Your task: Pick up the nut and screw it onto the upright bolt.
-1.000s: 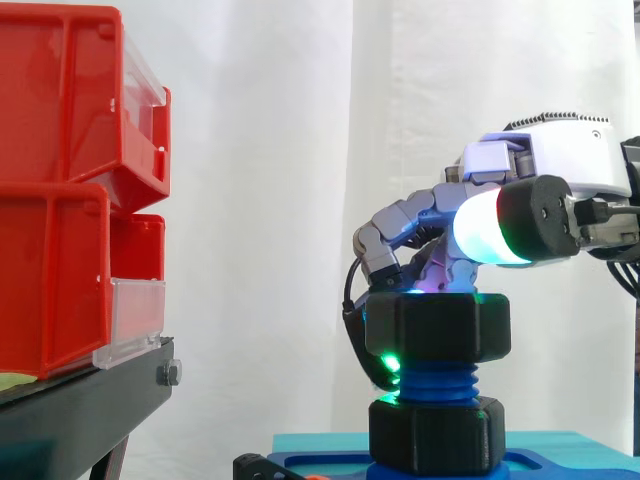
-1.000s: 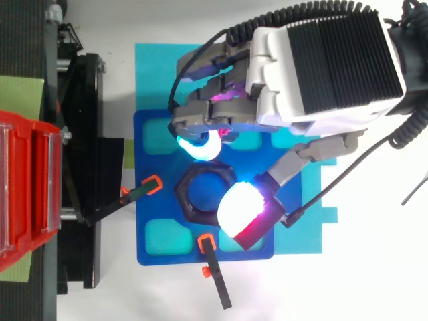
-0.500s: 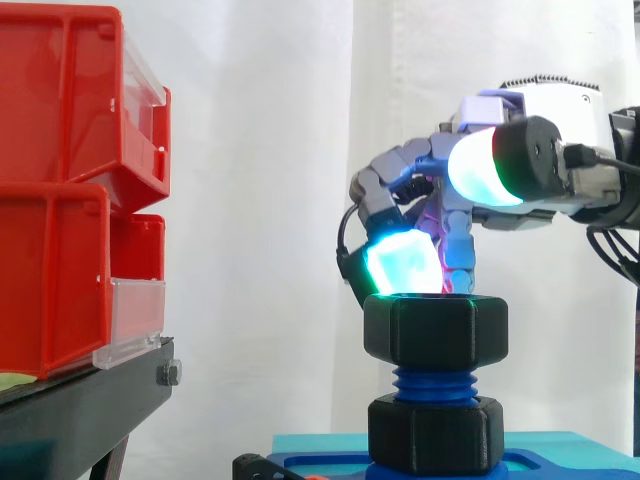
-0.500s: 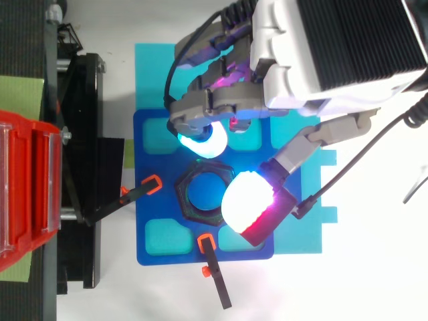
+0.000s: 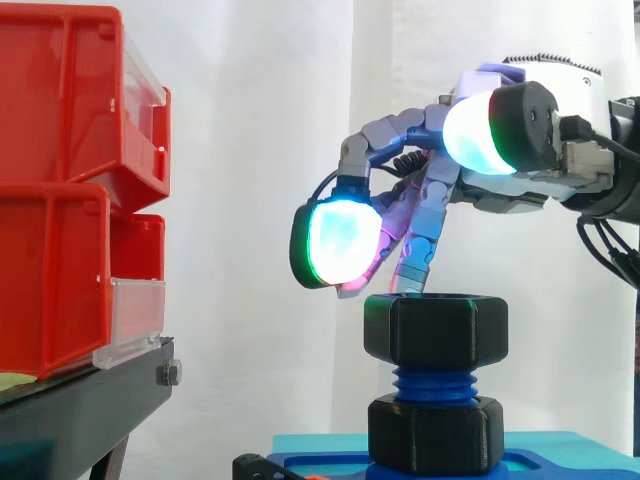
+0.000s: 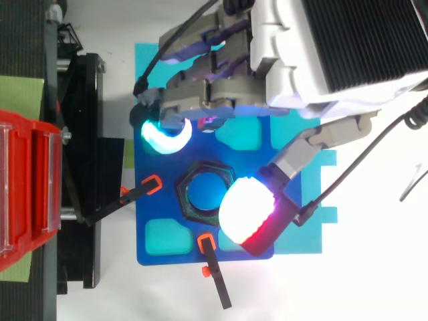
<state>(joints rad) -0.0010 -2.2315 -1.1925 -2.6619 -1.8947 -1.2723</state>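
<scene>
Nut on upright bolt, right of bins

- Two red bins, stacked one above the other, each with one clear front panel.
- One black stand beneath the bins.
- One upright blue bolt.
- Two black hexagonal pieces on the bolt: one nut at the top and one hexagonal collar at the foot.
- One blue base plate.
- One teal mat under the plate.
- Two black clamps with orange tips.
- One robot hand.
</scene>
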